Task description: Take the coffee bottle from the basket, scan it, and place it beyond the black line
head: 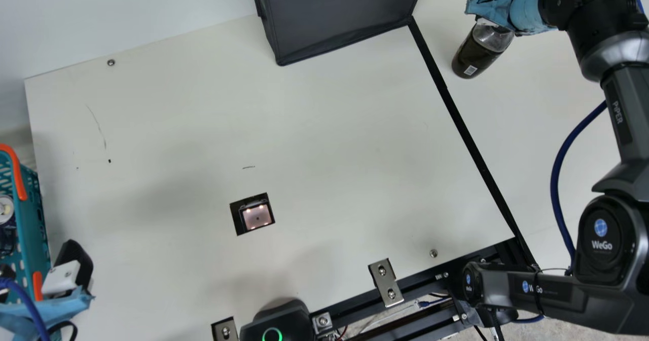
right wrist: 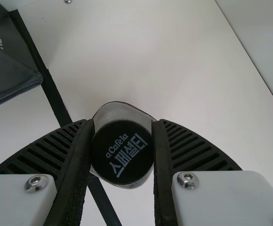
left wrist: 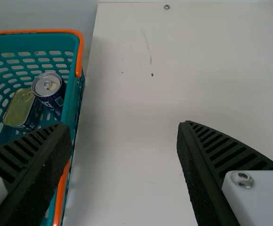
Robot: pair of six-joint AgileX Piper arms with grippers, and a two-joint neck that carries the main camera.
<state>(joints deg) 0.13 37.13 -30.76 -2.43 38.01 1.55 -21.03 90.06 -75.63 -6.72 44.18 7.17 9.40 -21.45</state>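
At the left of the main view stands the teal basket (head: 36, 234), cans inside; near its side is the left hand (left wrist: 122, 125), fingers wide apart and holding nothing; further right, the scanner window (head: 256, 216) sits in the desk (head: 324, 118); then comes the black line (head: 472, 146), with the coffee bottle (head: 471, 60) beyond it; the right hand (right wrist: 123, 123) is clamped on its black cap (right wrist: 122, 151); this looks like the placing step; next, make sure the base rests flat, then part the fingers evenly and lift straight up, lest the bottle tip.
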